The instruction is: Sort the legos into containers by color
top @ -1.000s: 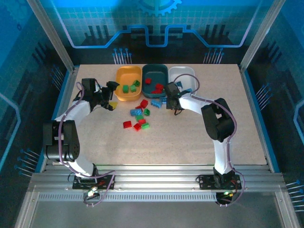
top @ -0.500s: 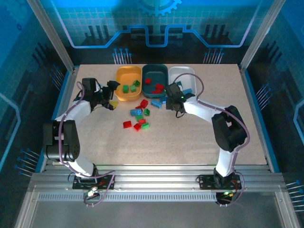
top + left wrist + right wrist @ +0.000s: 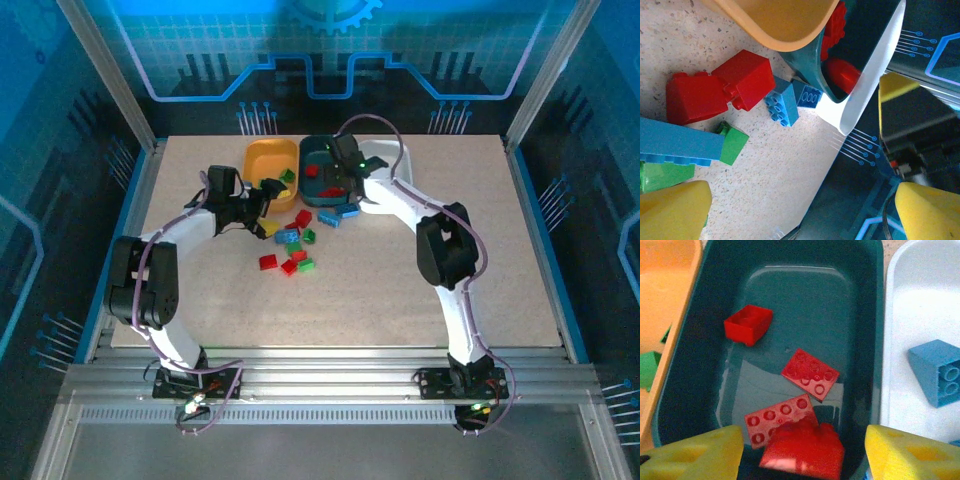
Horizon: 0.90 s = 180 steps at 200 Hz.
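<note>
Left fingers (image 3: 670,210) and right fingers (image 3: 695,452) both spread, grasping nothing.
From above: orange-yellow tub (image 3: 262,152), teal tub (image 3: 312,148), white tub (image 3: 392,150) (three abreast) at the desk's (image 3: 450,260) far side, about nine legos (image 3: 289,267) loose in front. Left wrist: two red, two green among blue ones. Right wrist: four red in the teal tub, two blue in the white.

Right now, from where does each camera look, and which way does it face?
Top external: above and behind the bases, looking down on the table; left arm and right arm show.
Left wrist: on that wrist, facing loose legos on the table; its yellow fingers show.
Right wrist: on that wrist, facing down into the teal tub with red legos; its yellow fingers show.
Shared: top and right wrist views both show the teal tub.
</note>
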### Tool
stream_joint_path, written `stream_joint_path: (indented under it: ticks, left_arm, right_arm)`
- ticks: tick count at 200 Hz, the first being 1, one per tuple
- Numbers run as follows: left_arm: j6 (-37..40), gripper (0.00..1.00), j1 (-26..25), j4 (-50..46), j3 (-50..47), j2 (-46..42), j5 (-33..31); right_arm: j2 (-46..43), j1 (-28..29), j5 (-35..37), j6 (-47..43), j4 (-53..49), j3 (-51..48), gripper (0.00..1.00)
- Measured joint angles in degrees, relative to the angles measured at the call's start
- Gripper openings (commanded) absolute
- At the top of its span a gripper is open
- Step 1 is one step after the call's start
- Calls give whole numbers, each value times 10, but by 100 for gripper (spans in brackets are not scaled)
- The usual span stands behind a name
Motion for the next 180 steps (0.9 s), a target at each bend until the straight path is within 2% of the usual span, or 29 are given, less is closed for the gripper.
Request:
stream_joint_path:
  ticks: [42,67,86,112,148,180]
  left_arm:
    - [9,97,0,-4,8,0,0]
    - [11,98,7,-11,9,-3,-4]
    - [10,98,29,-21,9,-8,-12]
    - [11,98,74,-25,9,-13,-24]
    - [20,98,146,-36,9,-13,-40]
    - [21,98,154,-40,9,-13,-43]
  right_arm:
    - [-5,-5,-12,-15,-38,30,73]
    - [-73,10,-7,-11,-23,-58,74]
    - [-127,53,8,1,-16,-124,75]
    - [-138,123,22,15,1,-146,80]
    - [-77,208,29,27,-22,-106,83]
    - [7,223,25,37,-55,-35,88]
